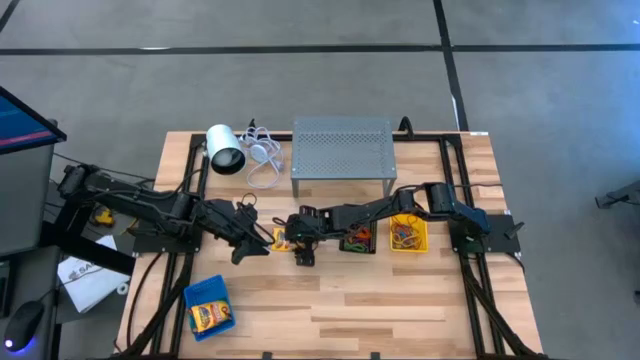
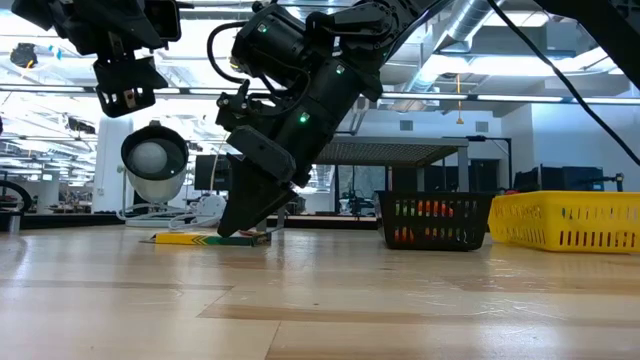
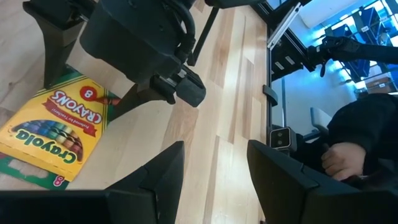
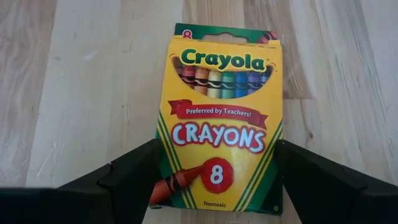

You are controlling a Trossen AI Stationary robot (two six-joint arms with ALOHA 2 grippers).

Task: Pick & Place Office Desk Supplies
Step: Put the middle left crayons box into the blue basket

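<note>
crayon box point(image 4: 217, 124) lies flat on the table point(image 1: 400, 300) near centre, between the wide-spread fingers of the right gripper point(image 4: 214, 177). judged light, stiff, crushable cardboard; grip across its long edges. left gripper point(image 3: 214, 165) hovers just left, fingers parted.

At the far edge of the wooden table point(image 1: 400, 310) we see a grey perforated metal stand point(image 1: 342, 146). Just left of it lies a white cylinder point(image 1: 224, 149) with its coiled white cable point(image 1: 262, 160). A person point(image 3: 357, 146) sits at the near side of the table.
</note>
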